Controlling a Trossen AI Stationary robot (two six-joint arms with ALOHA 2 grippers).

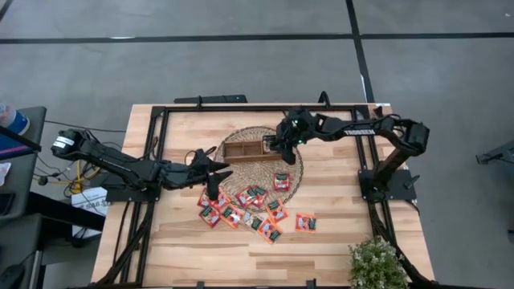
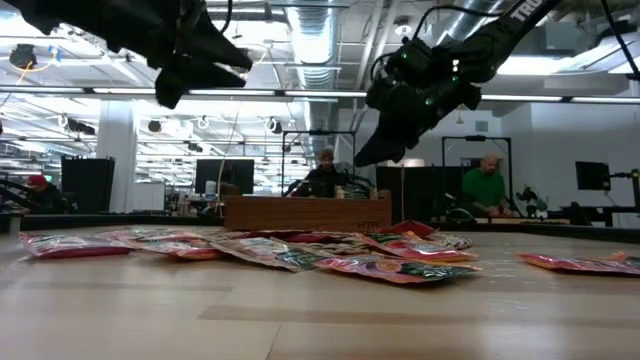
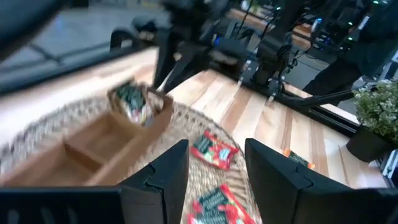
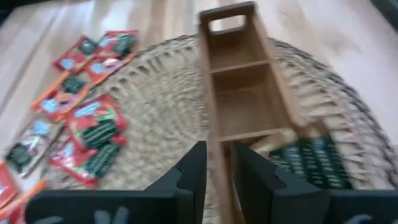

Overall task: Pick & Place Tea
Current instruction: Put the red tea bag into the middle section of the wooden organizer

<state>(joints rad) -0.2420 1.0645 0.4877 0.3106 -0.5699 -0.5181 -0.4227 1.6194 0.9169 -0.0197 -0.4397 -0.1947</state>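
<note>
Several red-orange tea sachets [image 1: 250,207] lie loose on the table and on the near edge of the round woven mat [image 1: 293,172]. One sachet [image 4: 314,158] sits in the end compartment of the wooden tray [image 1: 243,149], leaning on its wall and sticking out above the rim. My right gripper [image 4: 219,168] hovers above that tray end [image 1: 271,146]; it is open by a narrow gap, with nothing in it. My left gripper [image 3: 216,174] is open and bare. It hangs above the mat's left edge [image 1: 218,168] and faces the tray.
A potted plant [image 1: 376,263] stands at the table's near right corner. Black frame rails [image 1: 157,152] run along the left, right and far sides. Bare wood lies near the front edge. People sit in the room beyond [image 2: 487,185].
</note>
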